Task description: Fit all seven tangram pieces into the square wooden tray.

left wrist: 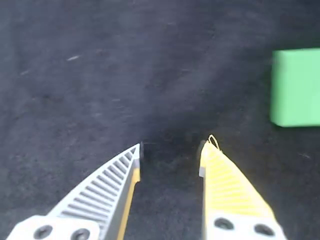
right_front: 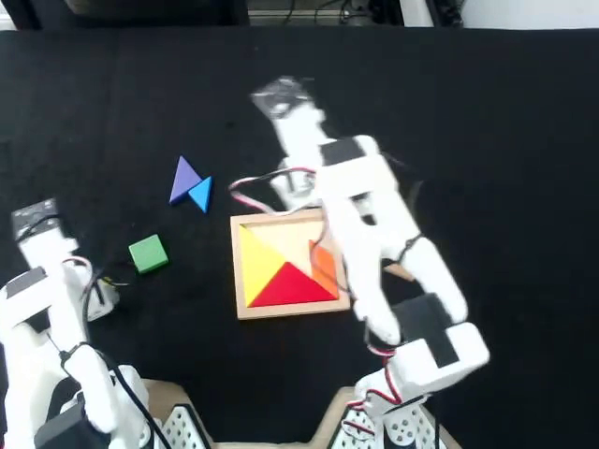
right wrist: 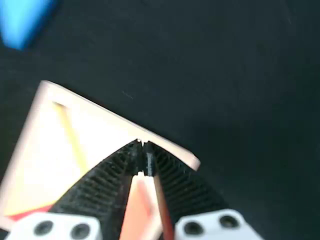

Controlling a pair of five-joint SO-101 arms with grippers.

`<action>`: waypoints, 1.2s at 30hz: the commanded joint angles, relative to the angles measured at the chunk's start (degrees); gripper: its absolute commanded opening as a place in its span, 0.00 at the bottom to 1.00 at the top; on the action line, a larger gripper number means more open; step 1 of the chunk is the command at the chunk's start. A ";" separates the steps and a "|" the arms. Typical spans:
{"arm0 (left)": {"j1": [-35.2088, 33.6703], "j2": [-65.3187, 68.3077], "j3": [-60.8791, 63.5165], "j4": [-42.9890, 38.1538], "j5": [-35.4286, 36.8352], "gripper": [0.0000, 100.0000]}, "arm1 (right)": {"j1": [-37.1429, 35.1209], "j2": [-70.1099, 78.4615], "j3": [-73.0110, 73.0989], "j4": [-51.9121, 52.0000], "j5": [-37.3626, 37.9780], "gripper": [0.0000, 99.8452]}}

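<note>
Tips of the right tool are pressed together, and they hang right over the pale rim of the square wooden tray, close to one of its corners. Under that tool and the arm behind it, inside the tray, lie a yellow triangle, a red triangle touching it along one edge, and an orange piece that the arm partly hides. Whether the paler patch beside the yellow one is another piece I cannot tell. Farther out from the right tool, past the tray's corner and well apart from it on the black counter, sits a blue triangle. In the high view a purple triangle touches it on its side away from the tray.

The left tool has its two fingers spread, one white and one yellow, with black counter showing between them. Near it, off the yellow finger's side and not touching it, lies a green square. Beyond the square, farther from this tool, comes the tray, well apart.
</note>
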State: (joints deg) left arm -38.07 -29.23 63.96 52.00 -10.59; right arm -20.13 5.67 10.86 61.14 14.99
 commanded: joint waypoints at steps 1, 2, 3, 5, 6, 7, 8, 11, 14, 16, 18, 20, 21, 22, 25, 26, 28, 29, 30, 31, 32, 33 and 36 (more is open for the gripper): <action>-8.84 -1.32 -2.15 1.05 -0.62 0.20 | -10.64 1.71 -11.82 1.05 2.81 0.02; -11.82 -1.32 -2.15 1.14 -0.88 0.20 | -11.78 3.65 -14.90 1.14 2.20 0.03; -14.99 -1.32 -1.98 1.05 -2.02 0.20 | -12.57 6.02 -18.07 0.88 1.05 0.06; -20.62 -1.23 -1.36 0.88 -5.27 0.20 | -13.89 11.56 -25.10 0.18 -1.85 0.11; -22.73 -1.23 -0.66 0.09 -5.89 0.20 | -14.24 14.73 -28.70 -0.44 -2.99 0.12; -24.40 -1.23 0.22 -0.70 -5.98 0.20 | -14.68 18.15 -32.40 -1.32 -3.87 0.12; -25.36 -1.23 0.66 -1.23 -5.98 0.20 | -15.21 21.67 -35.91 -2.37 -4.22 0.12; -26.15 -1.23 1.27 -1.32 -5.98 0.20 | -16.62 32.92 -46.99 -4.48 -3.78 0.11; -25.80 -1.23 1.36 -1.49 -4.75 0.20 | -17.76 43.03 -59.47 -4.22 -4.22 0.06; -24.04 -1.23 1.45 -1.67 -3.25 0.20 | -18.64 49.27 -67.38 -4.57 -4.22 0.04; -22.11 -0.97 1.54 -1.67 -2.90 0.20 | -19.69 55.08 -75.82 -4.57 -3.96 0.06; -21.14 -1.23 2.42 -1.76 -2.90 0.20 | -19.96 60.70 -84.26 -4.66 -3.96 0.07; -20.97 -1.23 2.59 -1.76 -2.99 0.20 | -19.96 63.52 -88.31 -4.84 -3.87 0.08; -20.97 -1.23 2.59 -1.76 -2.99 0.20 | -19.78 66.42 -92.26 -5.45 -3.87 0.07; -20.97 -1.23 2.68 -1.76 -2.99 0.20 | -18.90 74.24 -100.97 -7.65 -1.85 0.04; -20.97 -1.23 2.68 -1.76 -2.99 0.20 | -18.81 76.35 -102.99 -7.82 0.26 0.03; -20.97 -1.23 2.68 -1.76 -2.99 0.20 | -18.73 79.16 -105.01 -7.82 3.87 0.03; -20.97 -1.23 2.68 -1.76 -2.99 0.20 | -18.55 79.69 -105.01 -7.12 4.40 0.03; -20.97 -1.23 2.68 -1.76 -2.99 0.20 | -18.46 79.96 -104.48 -5.80 4.40 0.03; -20.97 -1.23 2.68 -1.76 -2.99 0.20 | -18.29 79.78 -103.60 -4.22 4.57 0.03; -20.97 -1.23 2.68 -1.76 -2.99 0.20 | -17.85 79.34 -102.99 -3.08 4.57 0.03; -20.97 -1.23 2.77 -1.76 -2.99 0.20 | -17.58 78.55 -102.46 -1.58 4.57 0.03; -20.88 -1.23 2.68 -1.76 -2.99 0.20 | -17.14 74.86 -100.00 4.04 7.56 0.03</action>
State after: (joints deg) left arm -59.96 -29.41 66.51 50.77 -14.11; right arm -39.03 86.29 -89.63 59.47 19.30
